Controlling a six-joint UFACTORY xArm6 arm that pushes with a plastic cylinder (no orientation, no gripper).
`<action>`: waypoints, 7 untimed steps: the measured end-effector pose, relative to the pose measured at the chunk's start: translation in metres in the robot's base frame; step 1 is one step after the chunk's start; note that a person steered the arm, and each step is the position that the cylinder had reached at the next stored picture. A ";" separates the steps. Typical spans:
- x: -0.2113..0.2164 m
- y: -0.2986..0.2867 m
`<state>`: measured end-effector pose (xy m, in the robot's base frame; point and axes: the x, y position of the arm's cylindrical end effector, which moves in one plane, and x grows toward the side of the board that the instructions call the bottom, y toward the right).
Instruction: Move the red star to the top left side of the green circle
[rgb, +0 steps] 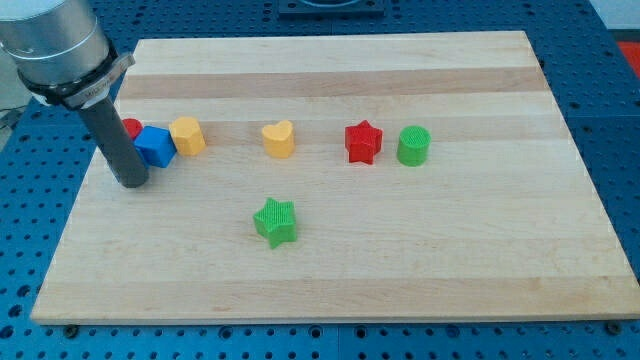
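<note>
Toward the view's left, resting my tip (131, 184) on the wooden worktop (420, 270), just below and to the left of the blue cube (155, 146); close beside it, though not managing to tell whether touching or narrowly apart. Gripping nothing with the tool: working with a plain dark rod only, having no jaws for opening or closing.

Finding the red star (363, 142) right of the worktop's middle, lying flat, just to the left of the green circle (413, 145). Sitting level with that circle rather than above it, and keeping a narrow strip of bare wood between the two. Staying well apart from my tip, almost half the worktop's width away toward the view's right.

Noting a tight cluster by the rod: the blue cube pressing against a yellow block (187, 135) on its right, and a red block (132, 127) peeking out behind the rod at the cube's upper left, too hidden for naming its shape.

Seeing a yellow heart (279, 139) alone between the cluster and the red star, in roughly the same row. Spotting a green star (275, 221) lower down, toward the view's bottom, below the heart and clear of everything else.
</note>
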<state>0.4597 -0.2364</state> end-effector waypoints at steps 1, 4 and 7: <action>0.016 0.006; 0.029 0.221; -0.031 0.270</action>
<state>0.4288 0.0340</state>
